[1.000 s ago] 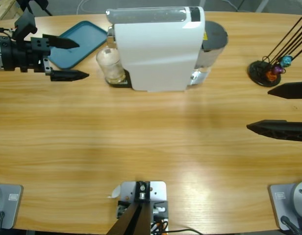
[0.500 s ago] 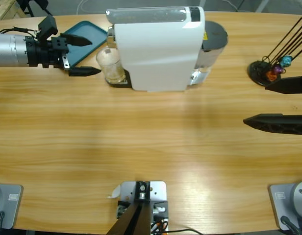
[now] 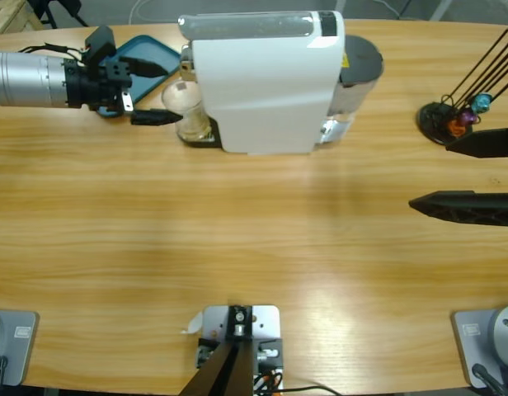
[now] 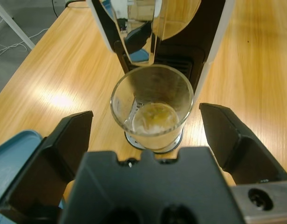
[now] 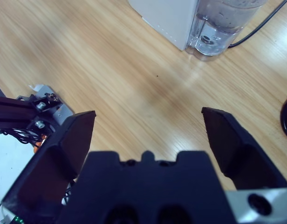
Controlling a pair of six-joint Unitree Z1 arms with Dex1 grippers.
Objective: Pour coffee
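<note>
The left pincer (image 3: 161, 92) reaches in from the counter's left edge with its jaws spread wide, one on either side of a clear glass tumbler (image 4: 152, 108), not touching it; the tumbler stands under the spout of a white coffee machine (image 3: 266, 82) near the counter's far edge, and a shallow pool of amber coffee (image 4: 154, 118) lies at its bottom; a teal tray (image 3: 138, 59) sits beside the pincer toward the far left corner; the right pincer (image 3: 435, 172) hangs released at the right edge, holding nothing, near a black stand of coloured capsules (image 3: 456, 120).
</note>
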